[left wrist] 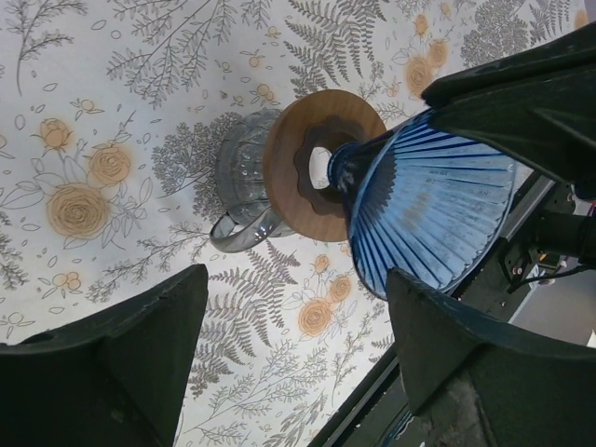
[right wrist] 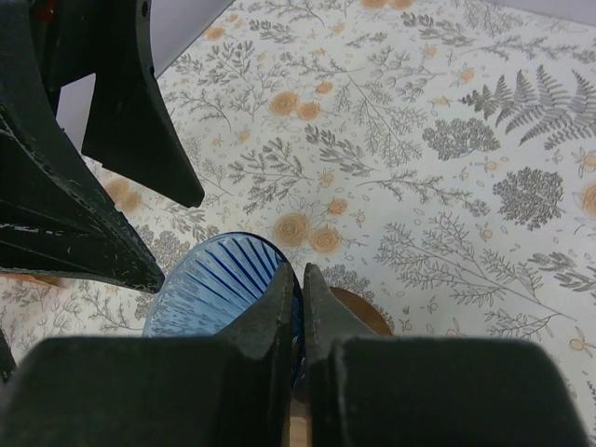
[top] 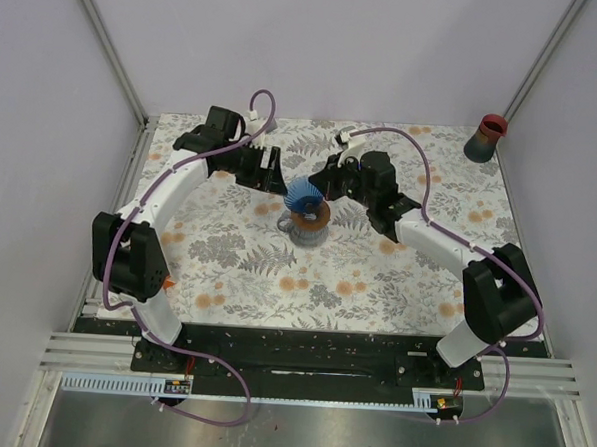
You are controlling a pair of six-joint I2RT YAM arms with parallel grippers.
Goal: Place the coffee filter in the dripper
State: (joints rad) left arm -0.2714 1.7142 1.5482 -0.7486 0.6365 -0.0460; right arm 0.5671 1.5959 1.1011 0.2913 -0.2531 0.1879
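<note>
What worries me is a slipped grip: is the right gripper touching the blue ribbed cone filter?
Touching. The right wrist view shows the right gripper pinched shut on the rim of the blue ribbed cone filter, with no gap.

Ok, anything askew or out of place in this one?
The blue filter is tipped steeply sideways, with only its narrow tip near the wooden collar of the dripper, so it is not seated. The right fingers pinch its rim. Nothing looks spilled or damaged.
</note>
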